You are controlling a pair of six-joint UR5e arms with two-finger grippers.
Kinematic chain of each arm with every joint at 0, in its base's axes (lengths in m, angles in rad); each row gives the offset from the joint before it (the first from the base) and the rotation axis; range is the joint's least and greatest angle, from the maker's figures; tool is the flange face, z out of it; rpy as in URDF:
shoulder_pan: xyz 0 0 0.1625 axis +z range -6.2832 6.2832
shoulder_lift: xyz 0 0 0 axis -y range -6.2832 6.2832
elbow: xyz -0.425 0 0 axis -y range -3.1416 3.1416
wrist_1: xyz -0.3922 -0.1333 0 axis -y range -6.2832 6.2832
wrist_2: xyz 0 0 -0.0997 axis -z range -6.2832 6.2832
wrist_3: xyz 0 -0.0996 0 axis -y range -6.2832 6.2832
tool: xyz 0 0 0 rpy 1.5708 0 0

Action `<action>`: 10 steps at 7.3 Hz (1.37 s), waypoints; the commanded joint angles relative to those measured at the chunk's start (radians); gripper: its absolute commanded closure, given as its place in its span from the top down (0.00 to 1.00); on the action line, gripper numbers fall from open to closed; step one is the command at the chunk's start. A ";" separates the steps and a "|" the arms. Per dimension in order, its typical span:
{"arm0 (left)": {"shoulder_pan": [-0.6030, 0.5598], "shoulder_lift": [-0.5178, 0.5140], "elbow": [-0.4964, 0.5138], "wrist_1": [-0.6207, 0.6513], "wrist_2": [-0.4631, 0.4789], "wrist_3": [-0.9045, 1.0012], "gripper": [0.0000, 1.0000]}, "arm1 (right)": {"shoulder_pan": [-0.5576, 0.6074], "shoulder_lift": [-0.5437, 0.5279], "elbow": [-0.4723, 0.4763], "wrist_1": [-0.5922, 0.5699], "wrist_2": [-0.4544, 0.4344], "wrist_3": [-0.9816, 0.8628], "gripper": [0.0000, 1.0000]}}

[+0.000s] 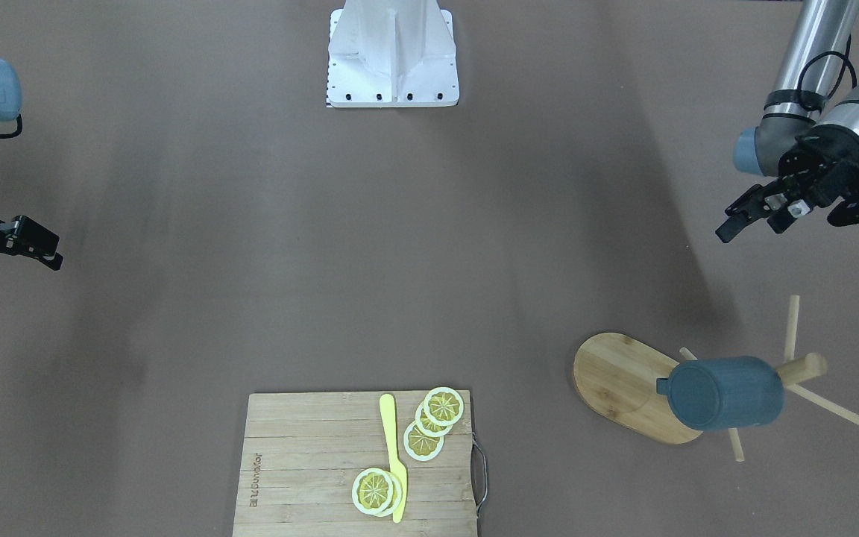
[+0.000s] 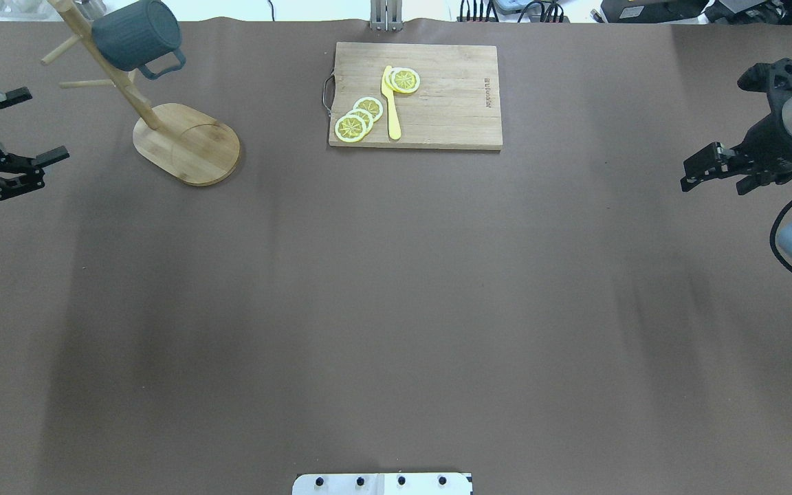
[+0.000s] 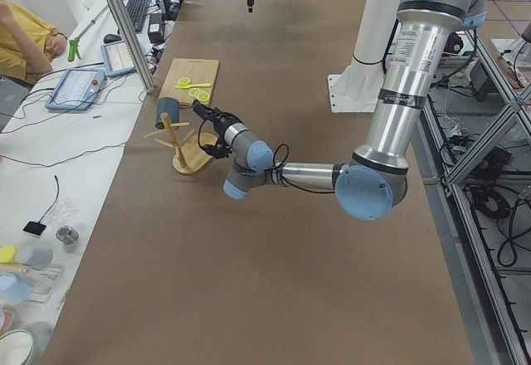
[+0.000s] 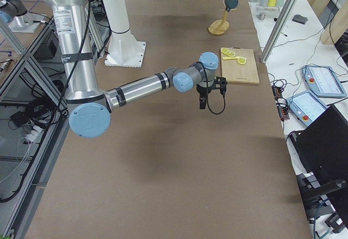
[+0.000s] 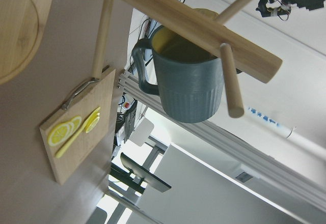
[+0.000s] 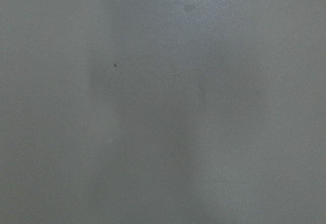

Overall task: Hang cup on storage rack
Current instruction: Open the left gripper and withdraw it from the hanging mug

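The dark blue-grey cup [image 2: 136, 34] hangs with its mouth over a peg of the bamboo storage rack [image 2: 190, 144] at the table's far left. In the front-facing view the cup [image 1: 728, 391] hangs over the rack's oval base [image 1: 616, 377]. The left wrist view shows the cup [image 5: 191, 89], its yellow inside showing, under the rack's post [image 5: 204, 25]. My left gripper [image 2: 42, 124] is open and empty, a short way to the near left of the rack, and also shows in the front-facing view [image 1: 749, 230]. My right gripper [image 2: 695, 172] is open and empty at the far right edge.
A bamboo cutting board [image 2: 437, 103] with a metal handle lies at the far middle, holding a yellow knife [image 2: 392, 103] and several lemon slices [image 2: 358, 118]. The robot's white base [image 1: 392, 56] stands at the near middle. The right wrist view shows only bare brown table.
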 commanded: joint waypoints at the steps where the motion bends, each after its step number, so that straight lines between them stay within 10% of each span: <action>1: -0.029 0.095 -0.005 0.102 -0.025 0.606 0.98 | 0.049 -0.005 0.001 0.001 -0.005 -0.052 1.00; 7: -0.270 0.166 -0.049 0.818 -0.071 1.584 0.98 | 0.328 -0.172 -0.031 -0.002 -0.008 -0.498 1.00; 10: -0.462 0.137 -0.286 1.451 -0.463 1.751 0.98 | 0.402 -0.232 -0.031 -0.002 -0.005 -0.589 1.00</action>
